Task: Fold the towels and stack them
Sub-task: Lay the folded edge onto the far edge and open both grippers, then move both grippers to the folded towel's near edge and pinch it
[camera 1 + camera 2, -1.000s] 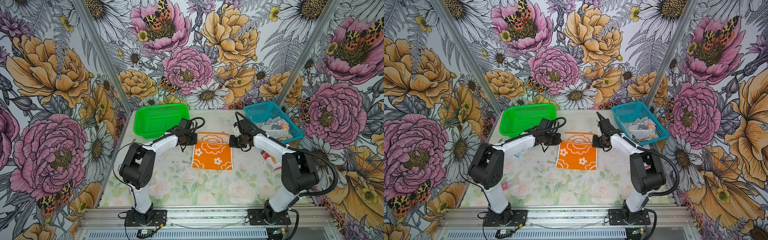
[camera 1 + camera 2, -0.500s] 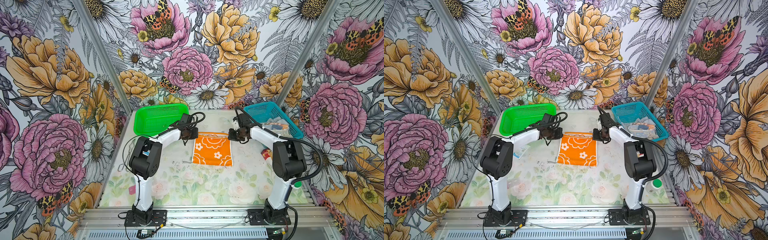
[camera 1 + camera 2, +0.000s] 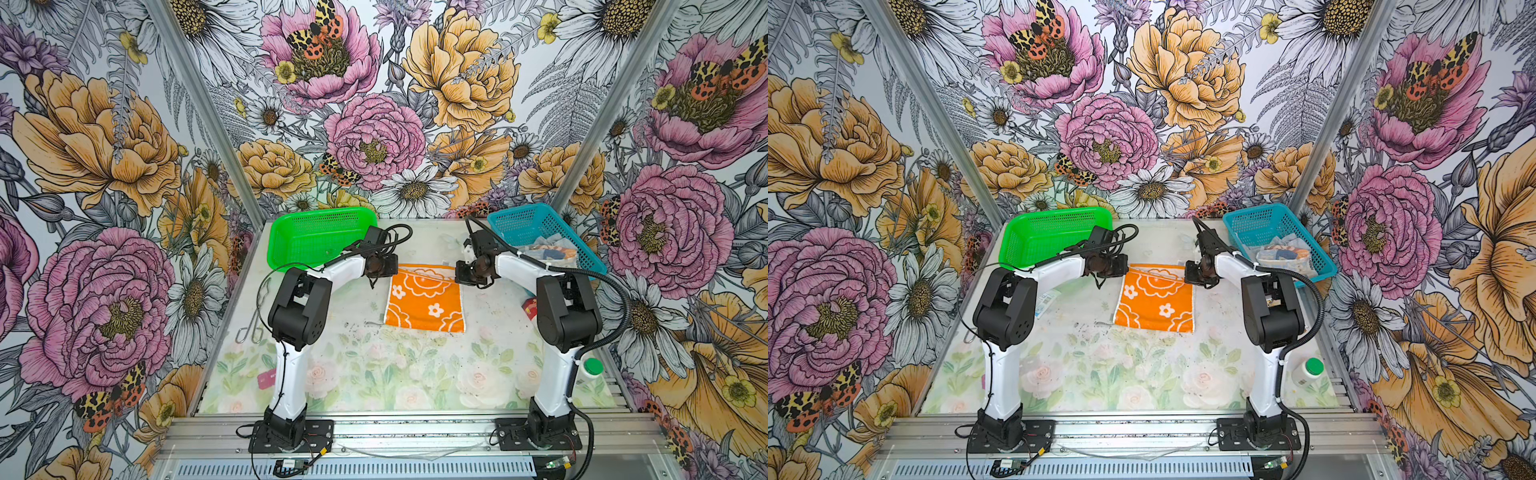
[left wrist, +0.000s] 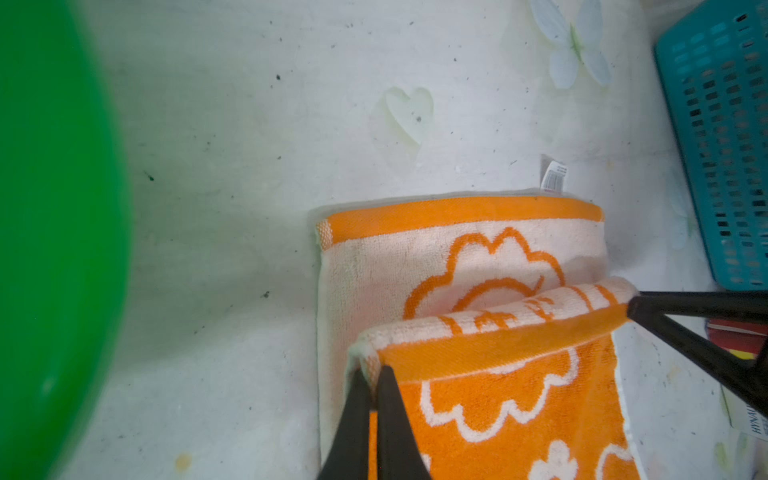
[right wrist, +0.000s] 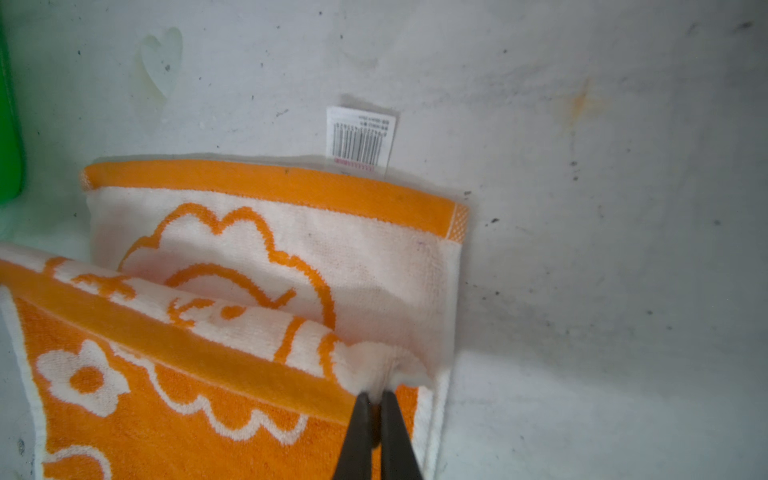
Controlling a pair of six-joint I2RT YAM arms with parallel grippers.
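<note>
1. L jaws closed on orange towel (image 3: 424, 301), left corner; R jaws closed on right corner. Same lifted edge, taut between them.
2. Towel sits mid counter (image 3: 374, 374), between green basket (image 3: 316, 237) and blue basket (image 3: 540, 232); near half doubled over toward far half.
3. Key relation: far hem (image 5: 270, 185) lies just ahead of both jaws, away from arm bases, parallel to held edge; pale strip shows between.
4. Held edge runs L-R, both arms equally near. Next move imo: carry fwd evenly, lay on hem.
5. Barcode tag (image 5: 361, 137) pokes out past hem.
</note>
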